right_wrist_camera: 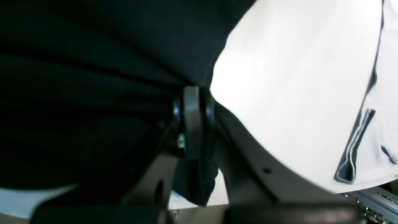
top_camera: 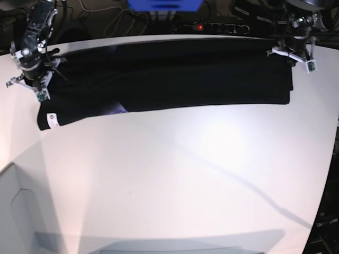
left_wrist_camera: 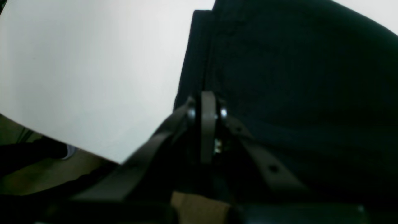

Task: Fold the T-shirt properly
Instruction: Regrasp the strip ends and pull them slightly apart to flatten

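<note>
A white table (top_camera: 169,174) fills the base view; a power strip (top_camera: 212,26) with a red light lies behind its far edge. The T-shirt (top_camera: 169,79) stretches as a long black band along that edge. At its left end the right gripper (top_camera: 33,71) pinches the cloth; at its right end the left gripper (top_camera: 294,53) does likewise.

White table (top_camera: 169,174), power strip (top_camera: 212,26), blue box (top_camera: 164,5) behind.
</note>
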